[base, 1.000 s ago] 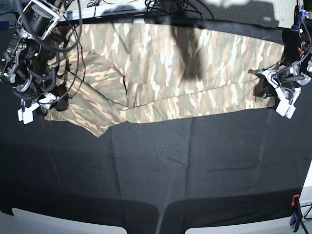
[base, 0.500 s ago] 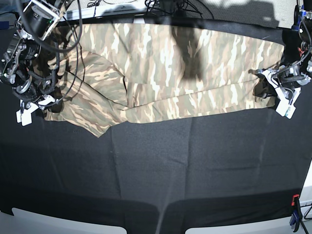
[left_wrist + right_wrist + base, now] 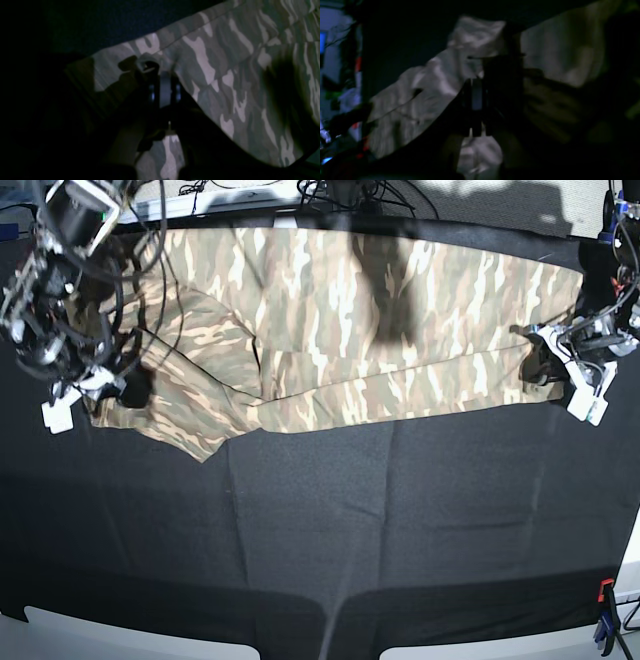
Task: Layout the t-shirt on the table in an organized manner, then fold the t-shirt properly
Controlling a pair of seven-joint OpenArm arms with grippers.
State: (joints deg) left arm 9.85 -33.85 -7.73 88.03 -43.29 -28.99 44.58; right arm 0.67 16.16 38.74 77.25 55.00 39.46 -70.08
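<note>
Both grippers, left gripper (image 3: 545, 365) and right gripper (image 3: 125, 390), pinch opposite t-shirt (image 3: 330, 320) edges between pressed-together jaws, so you can tension it.

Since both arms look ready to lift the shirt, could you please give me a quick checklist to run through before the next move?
1. Left gripper shut on the t-shirt edge: ok; cloth sits between its closed fingers in the left wrist view.
2. Right gripper shut on the opposite edge: ok, though its wrist view is dark and blurred.
3. Shirt flat: not ok; the lower part is folded over, with a sleeve sticking out.
4. Bare table in front for laying out: ok.
5. Cables clear of the cloth: cannot tell.
</note>
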